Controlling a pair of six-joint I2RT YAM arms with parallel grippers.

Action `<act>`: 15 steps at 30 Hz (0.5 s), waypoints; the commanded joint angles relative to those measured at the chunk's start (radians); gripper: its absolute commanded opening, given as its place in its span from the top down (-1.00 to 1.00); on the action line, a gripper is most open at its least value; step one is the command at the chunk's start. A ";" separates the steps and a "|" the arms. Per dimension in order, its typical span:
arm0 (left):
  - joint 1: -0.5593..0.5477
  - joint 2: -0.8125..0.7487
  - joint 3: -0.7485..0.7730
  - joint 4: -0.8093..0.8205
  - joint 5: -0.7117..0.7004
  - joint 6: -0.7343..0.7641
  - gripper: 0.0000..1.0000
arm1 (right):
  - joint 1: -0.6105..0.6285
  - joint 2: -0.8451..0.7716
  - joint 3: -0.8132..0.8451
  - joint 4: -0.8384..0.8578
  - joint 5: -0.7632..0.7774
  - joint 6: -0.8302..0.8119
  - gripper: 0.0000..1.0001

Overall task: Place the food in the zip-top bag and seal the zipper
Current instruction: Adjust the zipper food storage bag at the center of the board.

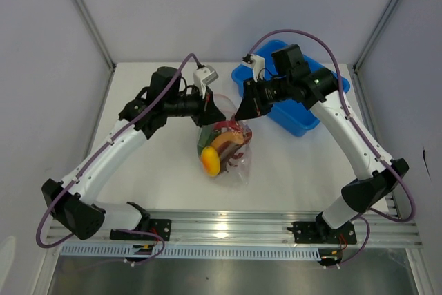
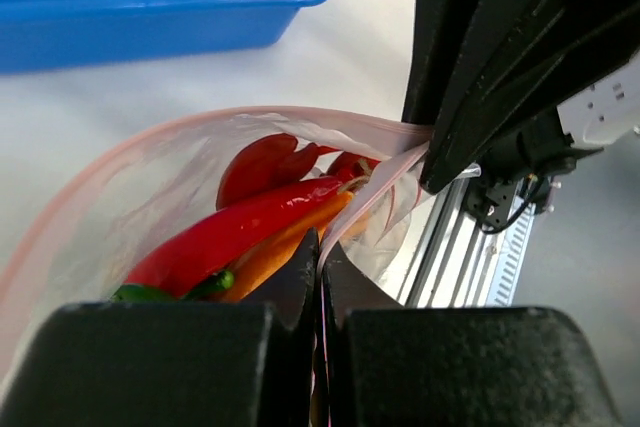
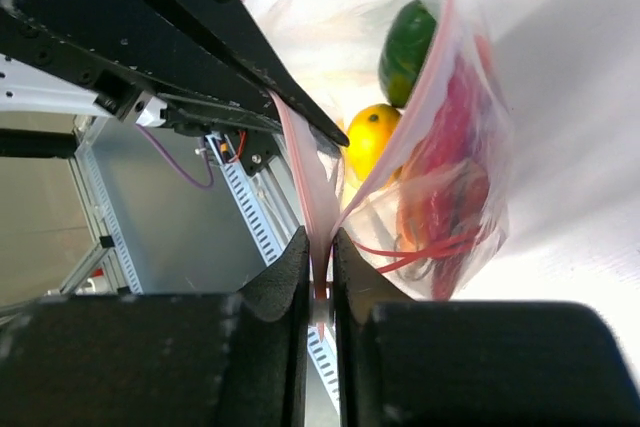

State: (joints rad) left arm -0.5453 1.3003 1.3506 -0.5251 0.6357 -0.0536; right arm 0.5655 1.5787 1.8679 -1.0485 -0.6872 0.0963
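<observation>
Starting on the left: my left gripper is clamping fully shut on the zipper, and the pale pink strip is running straight in between its fingertips. My left arm is reaching in from the left side of the table toward the middle.

Middle of the table now: the zip-top bag is sitting between my two arms, with its top edge lifted and stretched from one gripper to the other. I'm seeing the food inside through the clear plastic. A red chili is lying lengthways, an orange piece is pressing in just under it, and a green chili is peeking out below. From above, the yellow-orange fruit is resting at the near end of the bag.

Moving right: my right gripper is pinching the pink strip too, its fingers closed on it with only the plastic between them. The two pink lips are spreading apart beyond those fingertips, so the mouth is gaping there.

Far right: the blue bin is sitting behind my right wrist, apart from the bag.
</observation>
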 commanded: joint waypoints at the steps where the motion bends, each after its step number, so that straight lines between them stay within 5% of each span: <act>1: 0.011 -0.021 0.056 -0.061 -0.157 -0.133 0.99 | 0.005 -0.003 0.031 0.028 0.026 0.020 0.57; 4: 0.007 -0.044 0.036 -0.065 -0.198 -0.204 0.99 | 0.005 -0.002 0.013 0.071 0.098 0.063 0.22; 10: 0.007 -0.067 0.022 -0.075 -0.232 -0.235 0.99 | -0.003 -0.008 -0.009 0.116 0.176 0.091 -0.99; 15: 0.007 -0.084 0.027 -0.058 -0.171 -0.242 0.99 | -0.030 -0.074 -0.134 0.244 0.163 0.085 -0.99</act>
State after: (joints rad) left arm -0.5407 1.2686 1.3590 -0.6025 0.4240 -0.2626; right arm 0.5533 1.5677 1.7935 -0.9195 -0.5400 0.1734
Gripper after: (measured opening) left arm 0.005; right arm 0.992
